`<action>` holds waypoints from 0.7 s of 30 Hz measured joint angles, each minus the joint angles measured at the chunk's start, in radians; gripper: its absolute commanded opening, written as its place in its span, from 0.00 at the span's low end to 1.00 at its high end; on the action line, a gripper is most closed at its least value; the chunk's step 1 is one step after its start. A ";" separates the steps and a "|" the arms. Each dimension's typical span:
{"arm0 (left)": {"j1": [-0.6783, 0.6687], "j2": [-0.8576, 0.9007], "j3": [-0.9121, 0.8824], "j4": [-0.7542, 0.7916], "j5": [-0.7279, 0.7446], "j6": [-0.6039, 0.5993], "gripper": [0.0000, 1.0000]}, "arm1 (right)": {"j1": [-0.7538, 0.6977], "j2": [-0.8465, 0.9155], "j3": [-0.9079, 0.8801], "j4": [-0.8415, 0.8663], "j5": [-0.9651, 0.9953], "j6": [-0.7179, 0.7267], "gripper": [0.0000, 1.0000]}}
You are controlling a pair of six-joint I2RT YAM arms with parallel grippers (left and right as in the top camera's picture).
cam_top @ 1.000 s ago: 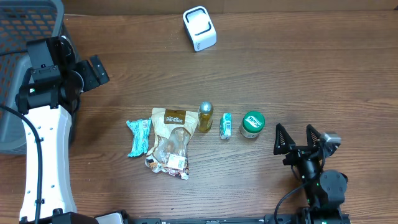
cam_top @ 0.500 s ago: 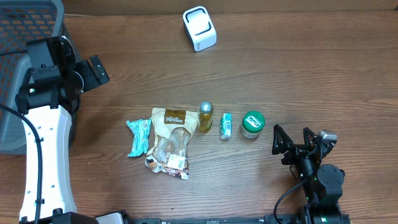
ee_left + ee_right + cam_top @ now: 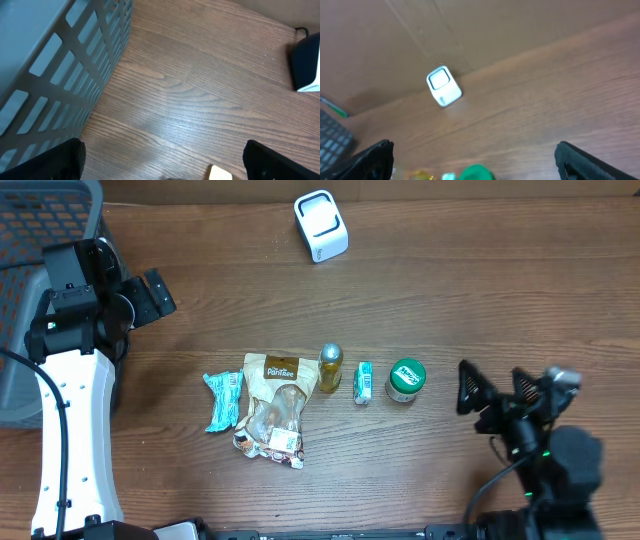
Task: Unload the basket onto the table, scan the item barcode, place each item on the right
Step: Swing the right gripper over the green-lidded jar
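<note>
Green tub [image 3: 476, 174] shows blurred and cropped in the right wrist view.

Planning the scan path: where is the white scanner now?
Overhead, the white scanner stands centrally near the far edge of the table, beyond the yellow bottle.

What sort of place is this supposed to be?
Probably a mock shop checkout: a white barcode scanner, a grey basket, and groceries like a snack bag and green-lidded tub on a wooden table.
</note>
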 measured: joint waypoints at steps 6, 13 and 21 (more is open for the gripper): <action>0.000 0.000 0.002 -0.001 0.003 0.000 1.00 | 0.000 0.288 0.512 -0.444 -0.038 0.002 1.00; 0.000 0.000 0.002 -0.001 0.004 0.000 1.00 | 0.000 0.586 0.864 -0.799 -0.085 0.001 1.00; 0.000 0.000 0.002 -0.001 0.004 0.000 1.00 | 0.000 0.813 0.873 -0.825 -0.215 0.001 1.00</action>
